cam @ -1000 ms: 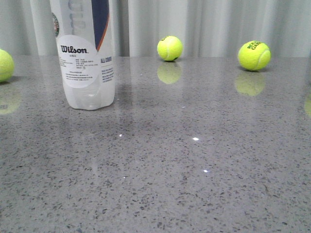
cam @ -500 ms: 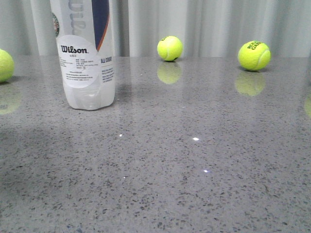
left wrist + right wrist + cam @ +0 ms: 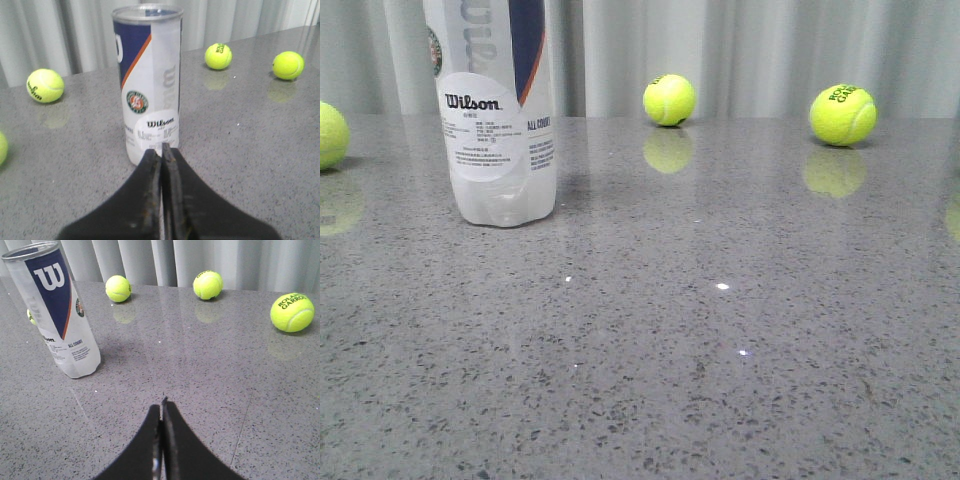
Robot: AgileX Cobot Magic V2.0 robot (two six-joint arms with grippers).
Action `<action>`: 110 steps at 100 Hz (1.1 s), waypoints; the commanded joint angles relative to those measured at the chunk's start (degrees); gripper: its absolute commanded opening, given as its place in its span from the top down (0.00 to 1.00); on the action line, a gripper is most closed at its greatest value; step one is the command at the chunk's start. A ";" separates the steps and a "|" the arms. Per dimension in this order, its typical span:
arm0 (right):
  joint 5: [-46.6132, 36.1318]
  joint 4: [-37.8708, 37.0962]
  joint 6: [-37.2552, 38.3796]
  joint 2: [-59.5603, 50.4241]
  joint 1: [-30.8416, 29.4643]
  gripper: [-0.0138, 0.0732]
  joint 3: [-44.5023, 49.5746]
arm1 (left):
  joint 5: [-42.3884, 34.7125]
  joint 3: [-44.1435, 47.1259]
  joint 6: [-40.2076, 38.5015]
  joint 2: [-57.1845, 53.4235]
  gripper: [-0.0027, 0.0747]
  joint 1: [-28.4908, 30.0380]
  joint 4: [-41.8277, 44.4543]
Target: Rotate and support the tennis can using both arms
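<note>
The tennis can (image 3: 498,110) stands upright on the grey table at the left of the front view, its top cut off by the frame. It is white and navy with an orange stripe and a clear base. In the left wrist view the can (image 3: 148,82) stands straight ahead of my left gripper (image 3: 162,150), which is shut and empty, its tips well above the can's base. In the right wrist view the can (image 3: 57,310) stands apart from my right gripper (image 3: 163,405), which is shut and empty over bare table. Neither gripper shows in the front view.
Yellow-green tennis balls lie at the back of the grey speckled table (image 3: 720,330): one at the left edge (image 3: 330,135), one in the middle (image 3: 669,99), one at the right (image 3: 842,114). Pale curtains hang behind the table.
A shadow that lay over the table's left front half a second ago has gone. The can and the balls have not moved.
</note>
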 commanded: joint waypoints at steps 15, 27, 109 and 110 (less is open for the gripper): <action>-4.95 -0.81 -0.35 0.23 -0.31 0.91 -1.45 | -5.40 3.20 -0.67 -3.75 0.99 0.33 0.23; -4.95 -0.81 -0.35 0.23 -0.31 0.91 -1.45 | -5.65 5.15 -0.67 -5.70 0.99 0.82 3.15; -4.95 -0.81 -0.35 0.23 -0.31 0.91 -1.45 | -15.80 27.11 -9.91 -24.30 0.99 27.87 8.85; -4.88 -0.81 -0.35 0.22 -0.31 0.91 -1.45 | -15.61 27.11 -9.91 -24.30 0.99 27.87 8.85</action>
